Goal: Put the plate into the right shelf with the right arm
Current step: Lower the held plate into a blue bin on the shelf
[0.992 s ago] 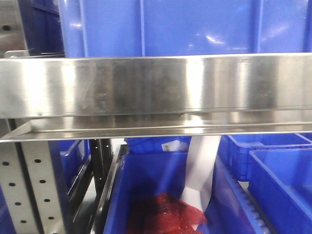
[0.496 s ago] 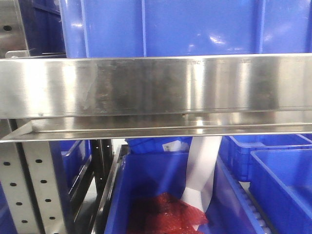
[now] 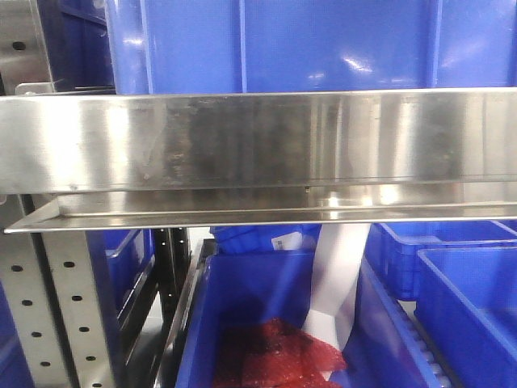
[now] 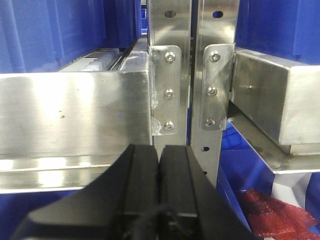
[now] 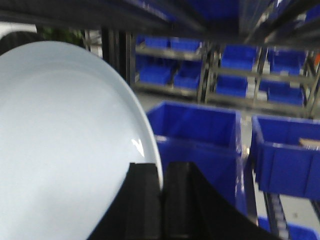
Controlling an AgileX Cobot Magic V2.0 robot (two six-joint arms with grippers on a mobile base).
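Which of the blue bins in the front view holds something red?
The lower-centre bin, under the steel shelf: red crumpled material lies in its bottom. The bins to its right show only blue.

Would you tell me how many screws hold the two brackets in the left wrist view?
6 screws: three down the left bracket, three down the right bracket; others may be hidden.
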